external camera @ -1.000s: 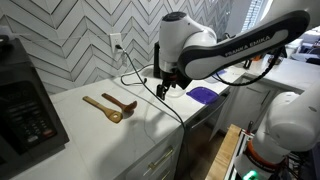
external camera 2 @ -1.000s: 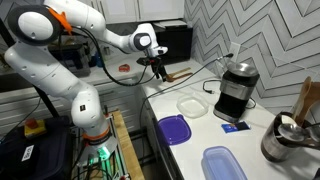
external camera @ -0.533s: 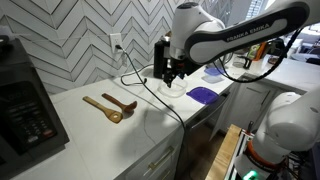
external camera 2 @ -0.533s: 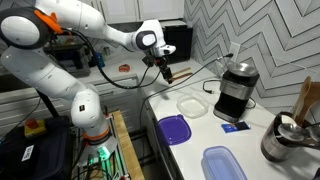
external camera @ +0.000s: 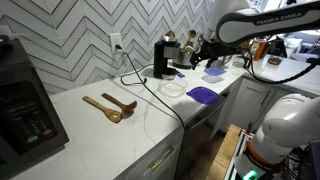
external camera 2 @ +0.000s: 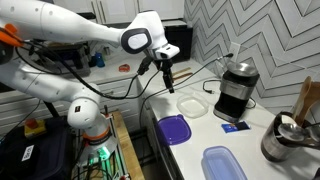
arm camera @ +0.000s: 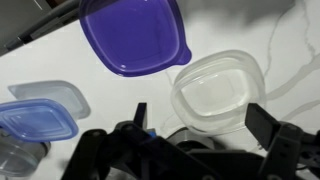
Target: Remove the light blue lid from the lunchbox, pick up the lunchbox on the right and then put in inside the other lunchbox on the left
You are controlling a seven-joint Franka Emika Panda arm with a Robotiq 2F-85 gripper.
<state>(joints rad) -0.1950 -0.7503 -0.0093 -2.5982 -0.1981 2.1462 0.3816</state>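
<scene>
My gripper (arm camera: 203, 125) is open and empty, hovering above the clear lunchbox (arm camera: 215, 90), which shows between my two fingers. The gripper also shows in both exterior views (external camera: 198, 55) (external camera 2: 168, 80). The clear lunchbox (external camera 2: 192, 105) sits open on the white counter. The light blue lid (external camera 2: 222, 163) lies on another lunchbox near the counter's end; it shows at the left edge of the wrist view (arm camera: 35, 120) and in an exterior view (external camera: 214, 72). A larger purple lid (arm camera: 135, 35) lies flat between them, seen in both exterior views (external camera 2: 175, 129) (external camera: 203, 94).
A black coffee maker (external camera 2: 235, 88) stands by the tiled wall close to the clear lunchbox, with its cable across the counter. A metal utensil holder (external camera 2: 285, 140) stands further along. Two wooden spoons (external camera: 110, 107) lie mid-counter. A pale container (arm camera: 55, 95) sits under the light blue lid.
My arm has swung along the counter from near the wooden spoons toward the coffee maker and the lunchboxes. The gripper has stayed open and empty.
</scene>
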